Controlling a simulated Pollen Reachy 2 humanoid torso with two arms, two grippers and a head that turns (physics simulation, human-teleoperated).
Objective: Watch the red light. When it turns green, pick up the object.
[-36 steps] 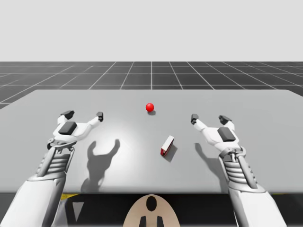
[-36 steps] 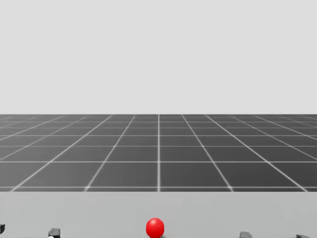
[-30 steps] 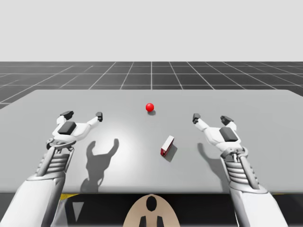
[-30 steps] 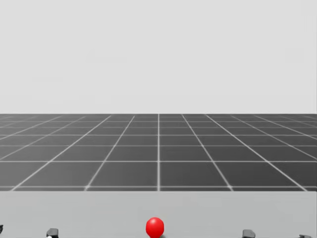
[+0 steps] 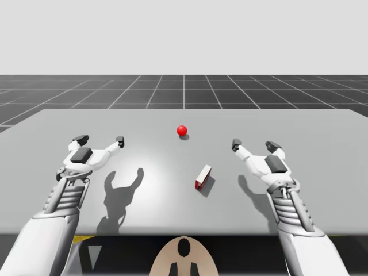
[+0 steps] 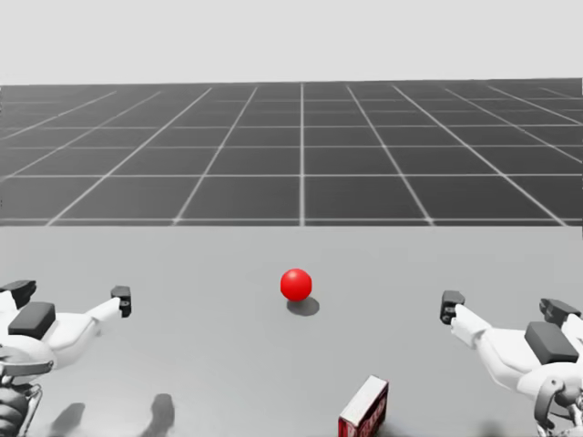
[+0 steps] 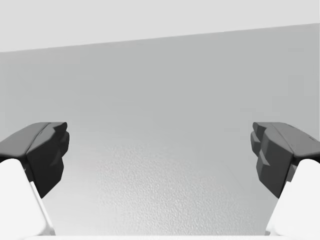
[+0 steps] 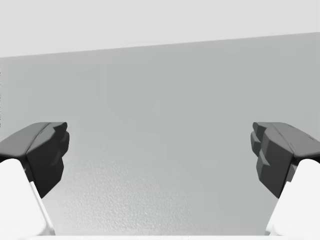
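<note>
Your left gripper (image 5: 100, 140) hovers wide open, empty. The light (image 5: 182, 130) at centre is red: wait. The red-and-white box (image 5: 203, 177) lies nearer you, right of centre. It is likely light and rigid, so pinch its broad flat faces. Your right gripper (image 5: 254, 145), equally spread and empty, is nearest it.

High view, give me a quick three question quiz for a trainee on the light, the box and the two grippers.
1. Fill in: the left gripper and the right gripper are both ____, holding nothing.
2. True or false: the light is green.
3. The red and white box lies: A) between the left gripper's fingers, B) on the table, nearer the right gripper, C) on top of the light.
Key: 1 open; 2 false, it is red; 3 B.
</note>
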